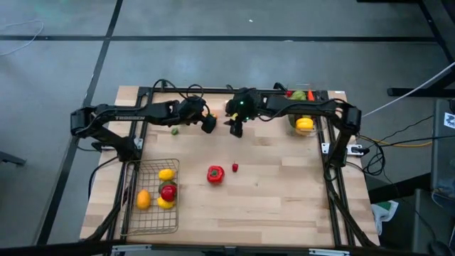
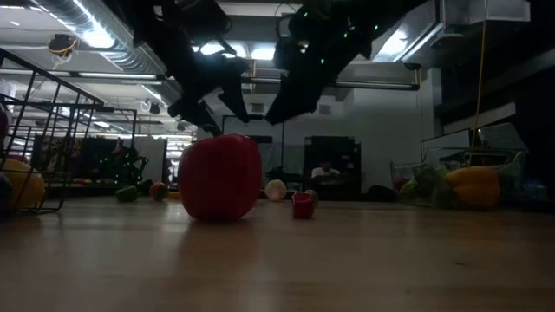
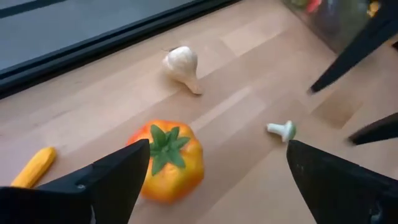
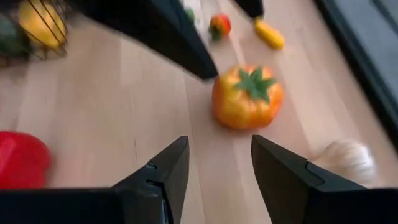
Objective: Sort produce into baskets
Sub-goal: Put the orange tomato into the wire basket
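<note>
Left gripper (image 3: pixel 211 180), fingers wide, over orange tomato (image 3: pixel 166 160), apparently untouched.

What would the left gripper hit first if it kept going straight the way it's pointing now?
Most likely the orange tomato-like piece. The left gripper has its fingers spread wide with that piece low between them, closest in line. The garlic bulb and small white mushroom lie farther out, though depth is hard to judge.

Grey floor (image 1: pixel 213 18), bright ceiling lights (image 2: pixel 95 35)
</note>
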Robot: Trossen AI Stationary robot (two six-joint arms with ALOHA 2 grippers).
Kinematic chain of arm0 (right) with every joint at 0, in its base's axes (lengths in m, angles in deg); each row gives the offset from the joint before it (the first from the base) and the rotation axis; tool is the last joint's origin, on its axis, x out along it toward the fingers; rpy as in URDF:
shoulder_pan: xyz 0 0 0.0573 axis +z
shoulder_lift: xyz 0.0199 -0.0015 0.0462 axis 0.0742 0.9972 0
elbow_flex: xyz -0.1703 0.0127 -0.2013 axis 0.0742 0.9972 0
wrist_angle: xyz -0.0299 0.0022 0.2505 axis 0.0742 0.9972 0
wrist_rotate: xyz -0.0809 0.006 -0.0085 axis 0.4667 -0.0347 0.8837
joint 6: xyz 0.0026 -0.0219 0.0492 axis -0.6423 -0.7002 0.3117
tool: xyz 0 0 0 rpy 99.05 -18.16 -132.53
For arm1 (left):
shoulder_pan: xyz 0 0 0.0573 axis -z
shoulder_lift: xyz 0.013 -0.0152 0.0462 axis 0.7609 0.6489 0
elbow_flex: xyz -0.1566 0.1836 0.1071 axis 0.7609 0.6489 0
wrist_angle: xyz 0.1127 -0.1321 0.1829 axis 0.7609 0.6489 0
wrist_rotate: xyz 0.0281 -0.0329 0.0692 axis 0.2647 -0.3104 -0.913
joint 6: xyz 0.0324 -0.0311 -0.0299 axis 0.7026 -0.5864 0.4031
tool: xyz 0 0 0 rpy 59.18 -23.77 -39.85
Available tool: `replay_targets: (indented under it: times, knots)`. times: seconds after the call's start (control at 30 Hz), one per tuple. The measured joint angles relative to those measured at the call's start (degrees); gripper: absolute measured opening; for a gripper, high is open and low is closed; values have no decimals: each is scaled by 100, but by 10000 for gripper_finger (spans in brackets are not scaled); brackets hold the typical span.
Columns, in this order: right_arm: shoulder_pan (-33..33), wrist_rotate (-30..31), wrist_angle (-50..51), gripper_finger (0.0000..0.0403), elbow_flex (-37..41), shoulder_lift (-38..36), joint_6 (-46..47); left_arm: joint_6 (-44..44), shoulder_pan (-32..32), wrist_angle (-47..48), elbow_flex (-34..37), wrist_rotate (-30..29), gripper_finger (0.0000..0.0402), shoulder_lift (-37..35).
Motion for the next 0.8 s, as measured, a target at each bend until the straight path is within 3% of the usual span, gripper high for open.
replay_targets:
  times: [0.8]
  knots:
    - [0,43,-3,172,-1,-262,-2,427,-10,151,2,-2,375,126]
